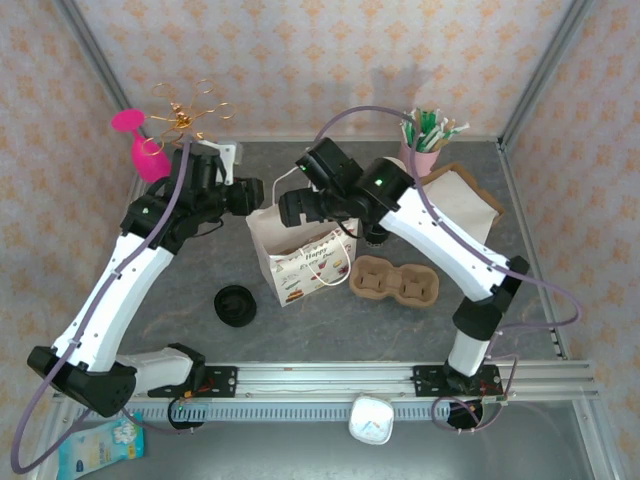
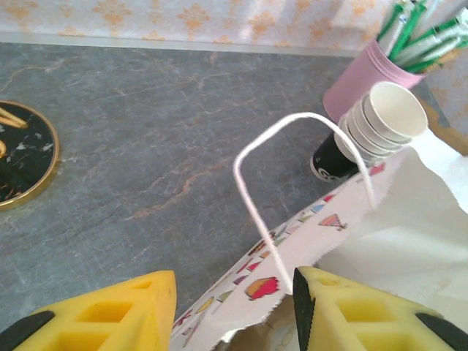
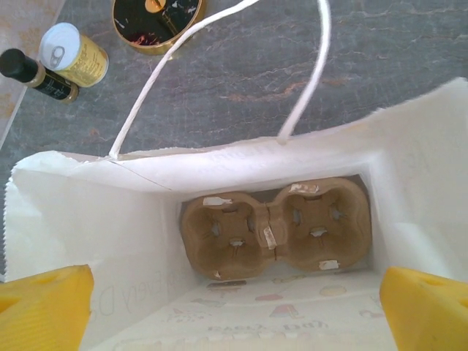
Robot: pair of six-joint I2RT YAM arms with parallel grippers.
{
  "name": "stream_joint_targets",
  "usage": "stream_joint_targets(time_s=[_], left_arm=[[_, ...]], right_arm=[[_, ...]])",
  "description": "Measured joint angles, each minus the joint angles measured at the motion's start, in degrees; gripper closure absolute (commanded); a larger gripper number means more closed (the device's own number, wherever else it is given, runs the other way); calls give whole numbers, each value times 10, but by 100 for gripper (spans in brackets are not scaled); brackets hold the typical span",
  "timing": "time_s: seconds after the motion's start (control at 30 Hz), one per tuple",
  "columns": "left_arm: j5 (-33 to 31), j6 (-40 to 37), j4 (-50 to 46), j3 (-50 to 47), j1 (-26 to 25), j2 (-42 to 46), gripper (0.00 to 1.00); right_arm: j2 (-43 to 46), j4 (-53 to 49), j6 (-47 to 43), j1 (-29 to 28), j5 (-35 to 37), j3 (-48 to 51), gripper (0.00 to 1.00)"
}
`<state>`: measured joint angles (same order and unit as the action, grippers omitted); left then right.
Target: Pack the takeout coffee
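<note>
The bag (image 3: 409, 168) is holding a carrier (image 3: 274, 234) on its floor; the left gripper (image 2: 234, 292) is about half open and the right gripper (image 3: 234, 300) is gaping wide.

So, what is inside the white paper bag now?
A brown two-cup carrier lies on the bottom of the white paper bag, and both its wells are empty. The strip of floor nearest the camera is covered by the bag's printed wall.

Black-lidded takeout coffee (image 1: 235, 305) — standing on table (image 1: 180, 290)
</note>
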<state>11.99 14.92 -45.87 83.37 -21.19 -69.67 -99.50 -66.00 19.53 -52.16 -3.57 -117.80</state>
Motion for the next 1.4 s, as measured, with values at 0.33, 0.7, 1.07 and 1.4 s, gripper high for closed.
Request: stream_joint_targets(time_s=[0.33,0.7,1.07,1.4], left_arm=[[-34,-68,-24,63,-73,-93,35],[-49,-119,-45,75,-73,-150,35],[-49,-122,-45,75,-73,-159,66],[-55,-78,-45,71,-71,-155,93]], right_arm=[[86,-15,37,5,13,61,0],[86,-22,41,5,19,78,0],[86,-23,41,10,26,81,0],[86,-23,40,15,28,85,0]])
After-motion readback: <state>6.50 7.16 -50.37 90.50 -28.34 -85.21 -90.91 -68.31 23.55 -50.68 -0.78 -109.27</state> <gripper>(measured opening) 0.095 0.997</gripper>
